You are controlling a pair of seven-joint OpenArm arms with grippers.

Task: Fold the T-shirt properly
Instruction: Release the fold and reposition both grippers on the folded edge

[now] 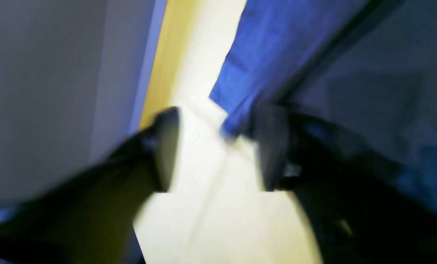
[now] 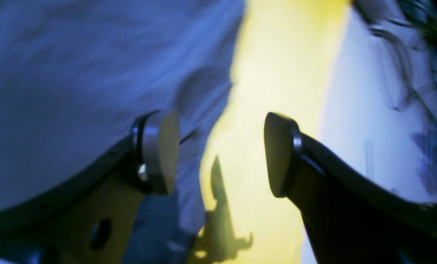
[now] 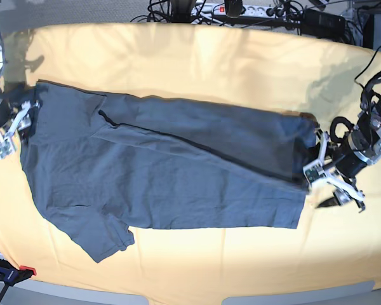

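The dark grey T-shirt (image 3: 165,165) lies flat across the yellow tablecloth (image 3: 209,63), its top part folded over lengthwise and one sleeve sticking out at the front left. My left gripper (image 3: 322,182) stands open at the shirt's right-hand edge. In the left wrist view the gripper (image 1: 220,150) shows bare cloth between its fingers, and the shirt's edge (image 1: 262,44) lies just by one finger (image 1: 273,146). My right gripper (image 3: 16,124) is open at the shirt's left-hand edge. In the right wrist view the gripper (image 2: 220,154) holds nothing, and the shirt (image 2: 75,66) lies beside one finger (image 2: 160,154).
Cables and a power strip (image 3: 241,9) lie behind the table's far edge. A red tag (image 3: 26,271) sits at the front left corner. Yellow cloth shows all around the shirt, widest along the back and right.
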